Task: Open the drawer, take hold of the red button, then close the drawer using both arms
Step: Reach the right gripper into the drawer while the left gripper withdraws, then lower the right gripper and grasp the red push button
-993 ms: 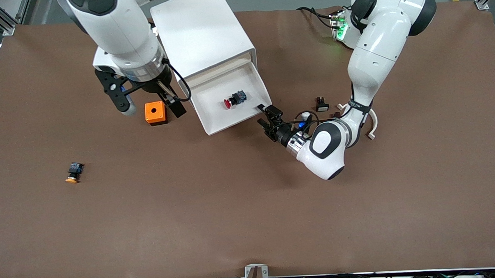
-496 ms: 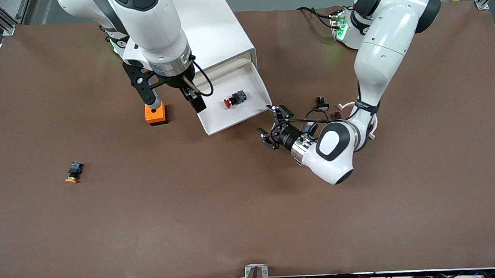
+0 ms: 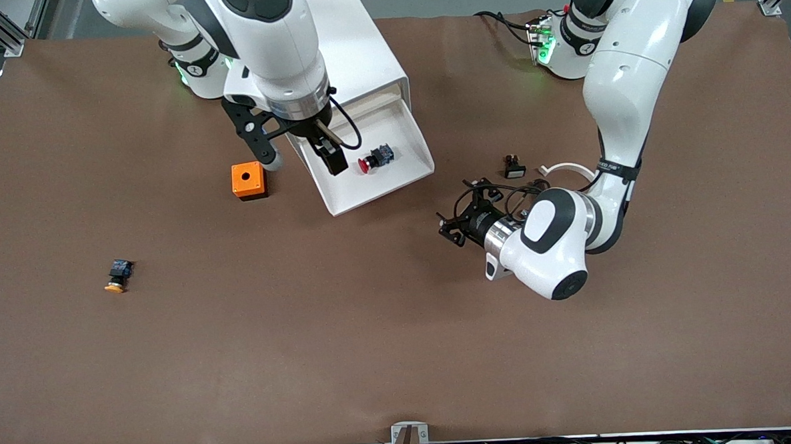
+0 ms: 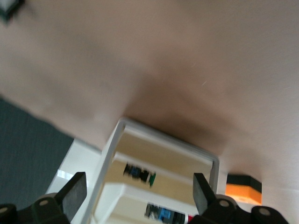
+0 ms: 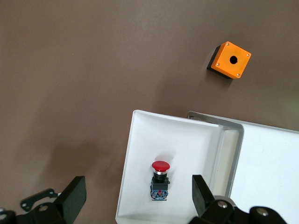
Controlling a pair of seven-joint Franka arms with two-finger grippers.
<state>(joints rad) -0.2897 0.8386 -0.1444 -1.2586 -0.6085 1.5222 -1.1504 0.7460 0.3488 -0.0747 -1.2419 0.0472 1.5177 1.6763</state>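
The drawer (image 3: 357, 189) stands pulled out of the white cabinet (image 3: 334, 44), and the red-capped button (image 3: 374, 158) lies on its floor. My right gripper (image 3: 302, 158) hangs open and empty over the drawer's edge nearest the orange cube. In the right wrist view the button (image 5: 160, 179) lies in the drawer (image 5: 187, 140) between the open fingers of my right gripper (image 5: 138, 196). My left gripper (image 3: 458, 211) is open and empty, low over the bare table, clear of the drawer's front corner. In the left wrist view my left gripper (image 4: 138, 193) faces the blurred drawer (image 4: 168, 142).
An orange cube with a hole (image 3: 249, 180) sits beside the drawer toward the right arm's end. A yellow-capped button (image 3: 117, 275) lies nearer the front camera. A small black-and-white part (image 3: 514, 168) and a white clip (image 3: 563, 168) lie near the left arm.
My right gripper has moved from over the orange cube to over the drawer's edge. My left gripper has drawn back from the drawer's front corner toward the left arm's end.
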